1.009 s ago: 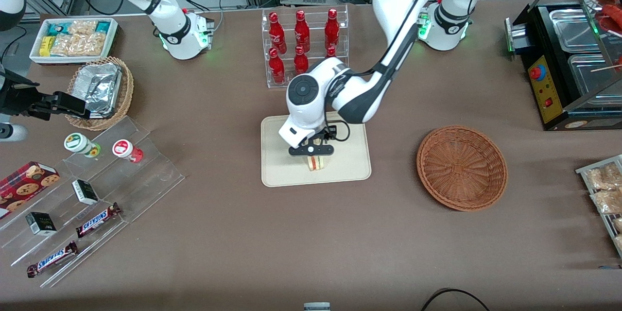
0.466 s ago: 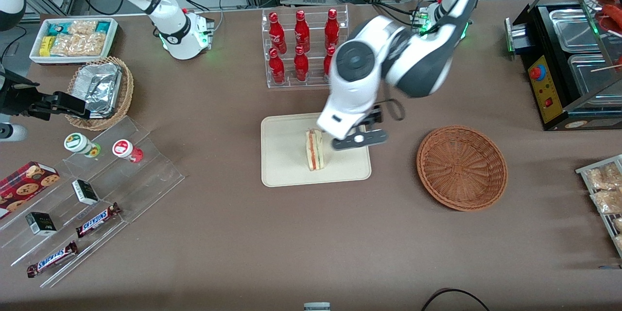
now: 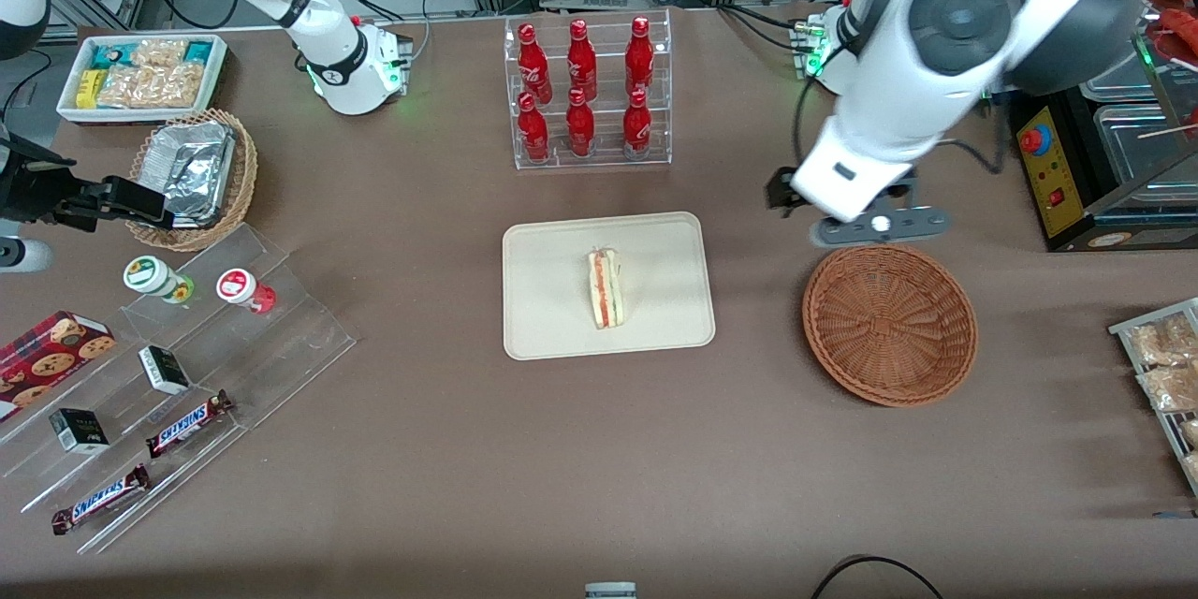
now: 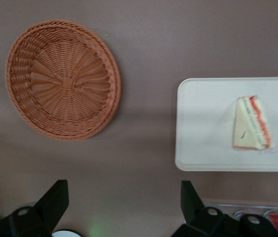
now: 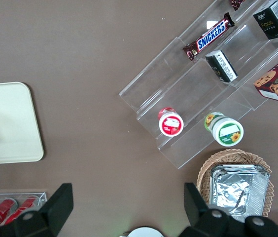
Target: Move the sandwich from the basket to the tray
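I am watching the front view, where the sandwich (image 3: 606, 288) is lying on the tray (image 3: 543, 318) in the middle of the frame, resting on its side with the red and green stripes of its cut edge facing up. It is sitting inside the rim, about at the middle of the tray. The basket (image 3: 889, 323) is sitting right of center in that frame, well apart from the tray, with nothing in it.

I am seeing the gripper (image 3: 880, 225) hanging in the upper right part of the frame, above the table and just over the basket's rim on the side farther from the front camera. Its fingers (image 4: 52, 202) are spread wide apart and gripping nothing; the wrist camera is showing bare brown table between them, with the basket (image 4: 62, 79) and the tray (image 4: 203, 148) holding the sandwich (image 4: 251, 123) both lying free of them.

In the upper middle of the front frame a clear rack of red bottles (image 3: 585, 94) is standing farther from the camera than the tray. In the lower left, candy bars (image 3: 187, 423) are lying on clear stepped shelves (image 3: 281, 337).
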### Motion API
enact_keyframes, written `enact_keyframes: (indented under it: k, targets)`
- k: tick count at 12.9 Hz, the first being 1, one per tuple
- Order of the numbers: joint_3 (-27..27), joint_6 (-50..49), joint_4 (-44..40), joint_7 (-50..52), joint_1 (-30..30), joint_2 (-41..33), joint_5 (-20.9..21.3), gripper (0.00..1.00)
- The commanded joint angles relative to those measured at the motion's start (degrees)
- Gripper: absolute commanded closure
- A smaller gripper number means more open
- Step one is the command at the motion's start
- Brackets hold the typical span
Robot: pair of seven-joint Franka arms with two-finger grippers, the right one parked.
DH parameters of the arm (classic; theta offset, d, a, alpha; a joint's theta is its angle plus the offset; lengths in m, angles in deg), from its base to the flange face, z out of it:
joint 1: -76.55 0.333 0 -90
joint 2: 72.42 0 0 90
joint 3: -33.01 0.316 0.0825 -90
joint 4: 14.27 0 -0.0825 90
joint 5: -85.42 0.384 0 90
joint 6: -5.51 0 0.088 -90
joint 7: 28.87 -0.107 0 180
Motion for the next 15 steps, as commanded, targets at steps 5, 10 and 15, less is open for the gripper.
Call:
enact_keyframes:
  k: [5, 10, 15]
  targets:
    - [-0.39, 2.01, 6.50, -12.13, 10.20, -6.03, 3.19, 0.00]
    - [-0.39, 2.09, 4.66, -20.14, 14.26, -5.94, 1.52, 0.00]
    - [-0.48, 0.86, -1.59, -20.41, 15.58, -1.81, -0.23, 0.00]
